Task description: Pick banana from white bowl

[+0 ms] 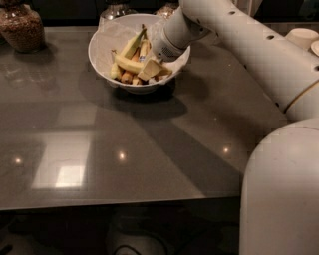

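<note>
The white bowl (104, 37) stands at the far middle of the dark grey table, with a thin whitish liner in it. It holds a pile of fruit. The banana (127, 64), long and pale yellow, lies across the pile. A greenish-yellow banana (132, 44) leans behind it, and shorter orange-brown pieces (127, 76) lie below. My gripper (151, 69) reaches into the bowl from the right and sits at the right end of the banana, touching or nearly touching it. The arm hides the right side of the pile.
A glass jar of brown contents (20, 27) stands at the far left. Glass vessels (115, 9) stand behind the bowl. Cream cups (302, 37) are at the far right. My arm (249, 45) spans the right side and my body (281, 194) fills the lower right corner.
</note>
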Tool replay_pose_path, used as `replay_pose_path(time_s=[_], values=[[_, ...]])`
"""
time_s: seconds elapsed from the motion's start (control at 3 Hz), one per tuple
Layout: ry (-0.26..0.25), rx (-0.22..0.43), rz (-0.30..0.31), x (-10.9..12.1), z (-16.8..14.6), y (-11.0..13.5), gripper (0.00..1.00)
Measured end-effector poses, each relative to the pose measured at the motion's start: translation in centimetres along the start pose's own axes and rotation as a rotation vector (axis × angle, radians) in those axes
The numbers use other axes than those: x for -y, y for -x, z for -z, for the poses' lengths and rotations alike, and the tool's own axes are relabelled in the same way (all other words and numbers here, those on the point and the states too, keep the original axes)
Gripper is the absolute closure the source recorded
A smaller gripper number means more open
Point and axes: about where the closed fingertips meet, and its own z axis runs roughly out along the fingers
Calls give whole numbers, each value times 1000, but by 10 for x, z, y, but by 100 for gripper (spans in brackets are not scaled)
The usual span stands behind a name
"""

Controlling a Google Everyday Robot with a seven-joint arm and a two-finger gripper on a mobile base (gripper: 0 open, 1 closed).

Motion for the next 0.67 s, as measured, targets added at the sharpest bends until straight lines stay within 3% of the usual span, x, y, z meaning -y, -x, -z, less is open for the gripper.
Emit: replay_pose_path(time_s=[0.33, 0.67], values=[[0, 0, 0, -1, 1, 0, 100], [-41, 48, 67, -2, 40, 23, 100]])
